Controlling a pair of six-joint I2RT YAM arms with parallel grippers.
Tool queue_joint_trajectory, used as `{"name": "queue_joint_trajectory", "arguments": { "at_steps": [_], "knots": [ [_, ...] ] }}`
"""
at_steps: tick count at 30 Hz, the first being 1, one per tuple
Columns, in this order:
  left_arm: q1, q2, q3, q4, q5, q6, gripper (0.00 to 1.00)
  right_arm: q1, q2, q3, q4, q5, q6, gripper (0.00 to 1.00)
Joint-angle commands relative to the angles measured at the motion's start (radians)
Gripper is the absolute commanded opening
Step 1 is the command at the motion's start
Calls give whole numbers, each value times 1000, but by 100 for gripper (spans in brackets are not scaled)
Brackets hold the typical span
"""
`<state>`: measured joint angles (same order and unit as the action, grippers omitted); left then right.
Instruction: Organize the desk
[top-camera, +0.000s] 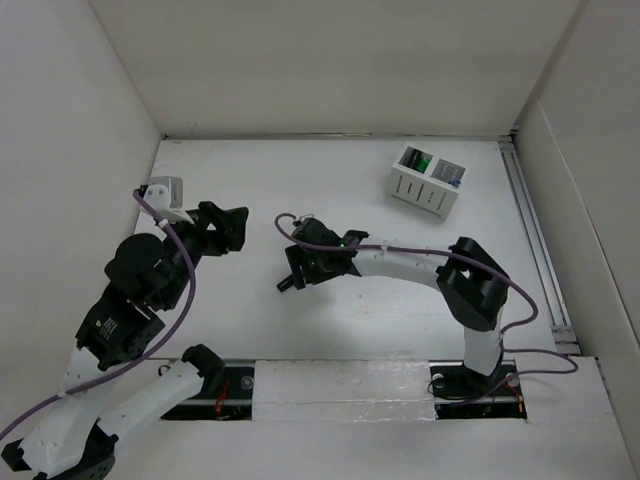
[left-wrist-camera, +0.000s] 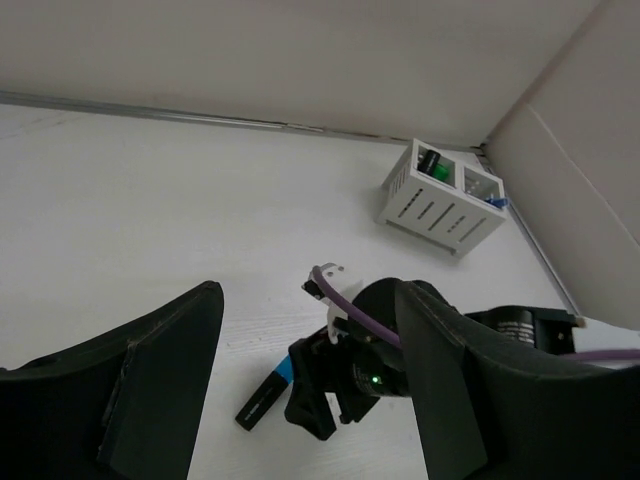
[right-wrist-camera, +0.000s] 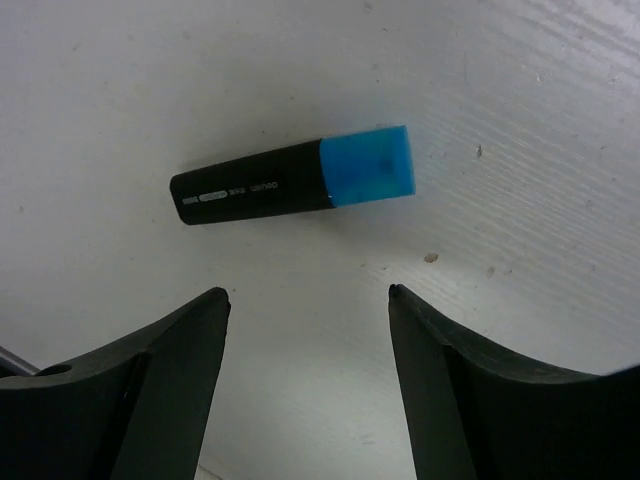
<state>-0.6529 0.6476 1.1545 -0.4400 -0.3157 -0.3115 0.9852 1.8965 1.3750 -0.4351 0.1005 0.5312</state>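
Gaping right claw (right-wrist-camera: 308, 300) over highlighter (right-wrist-camera: 295, 180)

Black highlighter (right-wrist-camera: 292, 176) w/ blue end lies flat on white desk (right-wrist-camera: 520, 120), blue end at right. Right gripper (right-wrist-camera: 308, 300) near it, jaws wide apart, not touching.

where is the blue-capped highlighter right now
In the right wrist view the highlighter lies flat on the desk, just ahead of the open right hand, near the desk's middle.
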Motion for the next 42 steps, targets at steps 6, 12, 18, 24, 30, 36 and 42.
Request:
{"name": "queue_joint_trajectory", "arguments": {
  "at_steps": [6, 12, 18, 24, 30, 36, 42],
  "knots": [
    [-11, -61, -42, 52, 125, -8, 66, -25, 61, 70, 10, -7, 237, 74],
    [-25, -91, -76, 47, 136, -23, 66, -16, 177, 183, 10, -4, 259, 74],
    [-25, -104, -76, 43, 132, -26, 66, -6, 232, 257, -48, 57, 247, 72],
    [-25, -112, -75, 40, 115, -26, 66, -8, 315, 413, -201, 136, 132, 67],
    [-25, -106, -61, 40, 92, -15, 66, 30, 441, 568, -384, 180, 72, 65],
    [-25, -106, -38, 37, 61, -3, 66, 55, 449, 521, -412, 206, 56, 50],
    [-25, -88, -22, 29, 33, 12, 66, 64, 376, 435, -363, 217, 36, 22]
  ]
}}
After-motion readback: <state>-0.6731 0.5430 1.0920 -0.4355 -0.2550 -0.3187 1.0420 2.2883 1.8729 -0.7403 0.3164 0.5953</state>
